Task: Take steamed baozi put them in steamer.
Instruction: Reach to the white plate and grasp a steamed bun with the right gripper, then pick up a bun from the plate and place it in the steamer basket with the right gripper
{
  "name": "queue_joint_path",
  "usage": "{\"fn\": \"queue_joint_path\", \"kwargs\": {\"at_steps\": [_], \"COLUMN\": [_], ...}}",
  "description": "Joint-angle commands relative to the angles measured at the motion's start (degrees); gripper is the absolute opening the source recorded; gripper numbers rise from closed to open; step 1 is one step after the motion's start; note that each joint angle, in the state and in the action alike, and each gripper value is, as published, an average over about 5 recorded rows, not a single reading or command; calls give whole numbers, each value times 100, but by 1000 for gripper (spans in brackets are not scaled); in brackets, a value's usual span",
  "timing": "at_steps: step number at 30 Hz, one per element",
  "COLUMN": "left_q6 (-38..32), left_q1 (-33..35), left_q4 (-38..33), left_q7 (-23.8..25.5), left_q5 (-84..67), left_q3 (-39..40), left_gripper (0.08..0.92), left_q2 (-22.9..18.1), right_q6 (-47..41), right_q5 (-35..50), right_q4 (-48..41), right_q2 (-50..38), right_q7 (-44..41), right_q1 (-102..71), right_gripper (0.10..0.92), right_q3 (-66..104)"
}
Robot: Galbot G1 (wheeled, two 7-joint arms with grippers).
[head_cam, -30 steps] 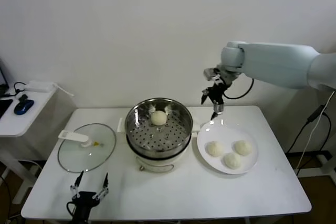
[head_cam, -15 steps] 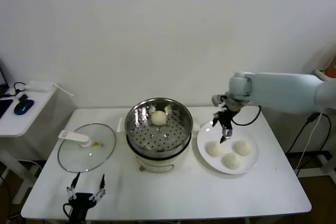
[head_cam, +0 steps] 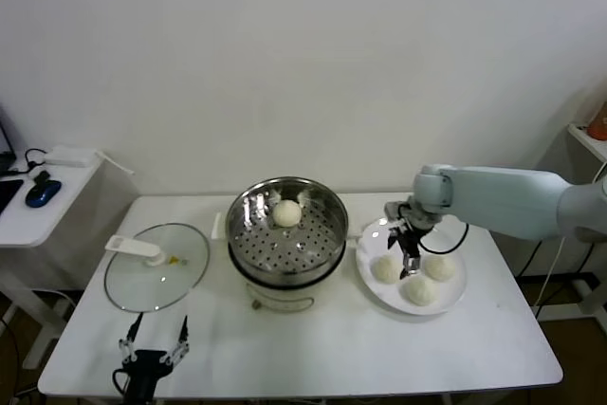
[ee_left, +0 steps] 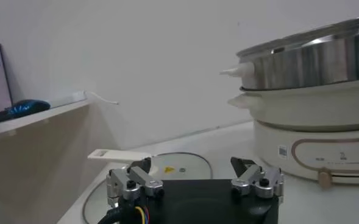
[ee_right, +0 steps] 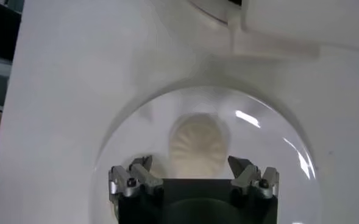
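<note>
The steamer (head_cam: pixel 285 239) stands mid-table with one steamed baozi (head_cam: pixel 286 212) on its perforated tray. To its right, a white plate (head_cam: pixel 457 293) bears three more baozi (head_cam: pixel 386 269) (head_cam: pixel 418 289) (head_cam: pixel 439 266). My right gripper (head_cam: pixel 406 255) hangs open just above the plate among these buns. In the right wrist view a pleated baozi (ee_right: pixel 197 146) lies between the wide-open fingers of the right gripper (ee_right: pixel 191 165), untouched. My left gripper (head_cam: pixel 152 341) rests open and empty at the table's front left, seen also as the left gripper (ee_left: pixel 194 167) facing the steamer (ee_left: pixel 313 91).
A round glass lid (head_cam: pixel 156 266) with a white handle lies flat left of the steamer, also seen as the lid (ee_left: pixel 173 163). A side shelf (head_cam: pixel 38 201) with a blue mouse stands at far left. The steamer's side handle (ee_right: pixel 270 42) is close to the plate.
My right gripper has come down from above the plate's back edge to just over the buns, staying open. The left gripper has shifted slightly at the table's front.
</note>
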Motion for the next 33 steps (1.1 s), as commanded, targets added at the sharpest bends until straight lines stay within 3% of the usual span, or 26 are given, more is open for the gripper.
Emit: {"fn": "queue_joint_path", "kwargs": {"at_steps": [1, 20, 33], "left_q6": [-3, -15, -24], "left_q1": [1, -45, -41], "left_q4": [8, 63, 43], "left_q7": [1, -8, -15], "left_q5": [8, 17, 47], "left_q3": [-3, -23, -14], "left_gripper": [823, 823, 823], "left_q2": [15, 6, 17], "right_q6": [-54, -17, -6], "right_q5": [-259, -476, -276], "right_q4": [-162, -379, -296], "right_q2": [-50, -49, -69], "right_q7": [154, 185, 67], "right_q1": [-477, -611, -458], "right_gripper": [823, 817, 682], "right_q3": [444, 571, 554]}}
